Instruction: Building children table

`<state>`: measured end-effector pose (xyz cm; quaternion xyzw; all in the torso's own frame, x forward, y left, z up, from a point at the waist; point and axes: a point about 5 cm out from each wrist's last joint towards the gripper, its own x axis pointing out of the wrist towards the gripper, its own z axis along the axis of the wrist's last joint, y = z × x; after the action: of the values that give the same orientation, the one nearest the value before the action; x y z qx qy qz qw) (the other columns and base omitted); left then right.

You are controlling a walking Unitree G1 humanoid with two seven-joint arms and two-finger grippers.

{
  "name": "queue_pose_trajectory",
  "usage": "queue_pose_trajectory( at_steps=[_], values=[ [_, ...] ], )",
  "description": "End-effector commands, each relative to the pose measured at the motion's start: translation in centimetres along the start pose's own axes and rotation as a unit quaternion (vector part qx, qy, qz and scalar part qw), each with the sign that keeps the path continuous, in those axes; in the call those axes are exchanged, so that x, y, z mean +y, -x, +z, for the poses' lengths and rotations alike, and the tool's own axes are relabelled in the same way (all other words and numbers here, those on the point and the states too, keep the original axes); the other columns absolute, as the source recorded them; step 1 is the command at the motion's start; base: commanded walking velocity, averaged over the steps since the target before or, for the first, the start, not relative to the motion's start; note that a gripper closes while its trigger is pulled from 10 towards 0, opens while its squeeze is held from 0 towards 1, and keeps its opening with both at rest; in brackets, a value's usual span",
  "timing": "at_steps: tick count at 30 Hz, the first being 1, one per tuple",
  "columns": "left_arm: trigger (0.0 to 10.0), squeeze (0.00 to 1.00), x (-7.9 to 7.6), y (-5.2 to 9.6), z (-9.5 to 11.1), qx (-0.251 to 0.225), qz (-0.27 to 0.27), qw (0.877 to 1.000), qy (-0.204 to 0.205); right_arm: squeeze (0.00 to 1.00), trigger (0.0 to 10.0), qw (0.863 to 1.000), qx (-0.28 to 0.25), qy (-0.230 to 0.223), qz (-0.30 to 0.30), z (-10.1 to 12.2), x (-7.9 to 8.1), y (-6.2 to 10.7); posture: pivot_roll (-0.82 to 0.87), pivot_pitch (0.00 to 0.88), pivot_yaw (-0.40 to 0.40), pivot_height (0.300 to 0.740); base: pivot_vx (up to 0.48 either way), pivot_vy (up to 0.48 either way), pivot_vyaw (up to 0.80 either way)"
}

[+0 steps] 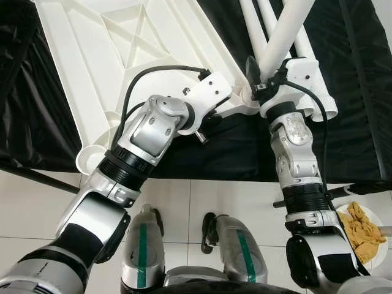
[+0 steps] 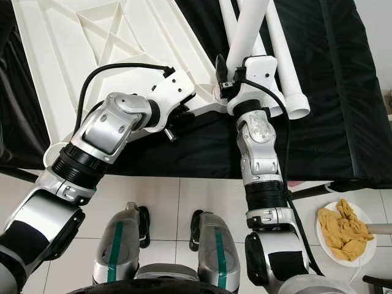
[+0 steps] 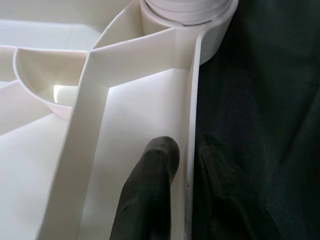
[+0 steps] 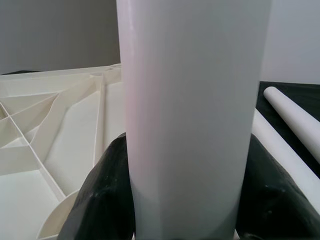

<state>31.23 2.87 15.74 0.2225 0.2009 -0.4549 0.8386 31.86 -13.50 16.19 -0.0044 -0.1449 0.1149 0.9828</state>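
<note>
The white plastic tabletop (image 1: 92, 55) is lying upside down on a black cloth (image 1: 361, 92) spread over the work surface, its ribbed underside and crossed stiffening ribs facing up. Round leg sockets are sitting at its corners; one empty socket (image 1: 89, 158) is showing at the near left corner, beside the robot's left forearm.

The left gripper (image 3: 187, 192) is reaching in over the near edge of the tabletop, and its two black fingers are pinching the thin upright rim of the panel: one finger (image 3: 150, 185) is lying inside on the white plastic, the other outside against the black cloth. Just beyond it along that rim is the near right corner socket (image 3: 200, 22).

The right gripper (image 4: 187, 200) is clamped around a thick white plastic tube leg (image 1: 288, 27), a black finger pressed to each side of it. The leg is standing in the near right corner socket, about upright.

Three more white tube legs (image 2: 282, 55) are lying on the cloth just right of the tabletop.

Down on the tiled floor (image 1: 233, 196), at the robot's right, a white plate holding a crumpled yellow cloth (image 2: 344, 231) is sitting.
</note>
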Motion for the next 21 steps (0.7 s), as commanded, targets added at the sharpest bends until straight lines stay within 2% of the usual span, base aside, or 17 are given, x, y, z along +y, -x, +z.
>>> queue_pose_trajectory(
  at_steps=[1,3,4,5,6,10,14,18,21],
  values=[
    [10.0,0.00,0.9,0.6,0.9,-0.012,0.039,0.999,-0.015,0.00,0.0,0.996,0.024,0.001,0.089,-1.4,2.9,0.8,0.07,0.074,-0.020,0.740,0.000,0.000,0.00],
    [10.0,0.00,0.9,0.6,0.9,-0.012,0.040,0.999,-0.015,0.00,0.0,0.996,0.030,-0.008,0.082,-1.5,2.6,0.7,0.07,0.075,-0.019,0.740,0.000,0.000,0.00],
    [10.0,0.00,0.9,0.7,0.9,-0.012,0.039,0.999,-0.016,0.00,2.2,0.996,0.038,-0.015,0.074,-1.6,2.3,0.6,0.07,0.075,-0.019,0.740,0.000,0.000,0.00],
    [10.0,0.00,0.9,0.7,0.9,-0.012,0.039,0.999,-0.016,0.00,2.2,0.996,0.038,-0.015,0.074,-1.6,2.3,0.6,0.07,0.075,-0.019,0.740,0.000,0.000,0.00],
    [10.0,0.00,0.9,0.7,0.9,-0.012,0.039,0.999,-0.016,0.00,10.0,0.997,0.045,-0.024,0.063,-1.8,2.0,0.6,0.06,0.081,-0.017,0.740,0.000,0.000,0.00],
    [10.0,0.00,0.9,0.6,0.8,-0.011,0.037,0.999,-0.015,0.00,10.0,0.997,0.053,-0.033,0.039,-1.9,1.2,0.3,0.06,0.085,-0.017,0.740,0.000,0.000,0.00],
    [10.0,0.00,1.0,0.6,0.9,-0.011,0.037,0.999,-0.014,0.00,10.0,0.997,0.045,-0.026,0.056,-1.8,1.4,0.5,0.06,0.091,-0.018,0.740,0.000,0.000,0.00],
    [10.0,0.00,1.0,0.7,0.9,-0.011,0.037,0.999,-0.013,0.00,10.0,0.995,0.044,-0.041,0.079,-1.9,1.6,0.6,0.06,0.094,-0.016,0.740,0.000,0.000,0.00],
    [10.0,0.00,0.9,0.7,0.8,-0.012,0.032,0.999,-0.016,0.00,10.0,0.993,0.043,-0.048,0.100,-1.7,1.1,0.6,0.06,0.094,-0.016,0.740,0.000,0.000,0.00]
  ],
)
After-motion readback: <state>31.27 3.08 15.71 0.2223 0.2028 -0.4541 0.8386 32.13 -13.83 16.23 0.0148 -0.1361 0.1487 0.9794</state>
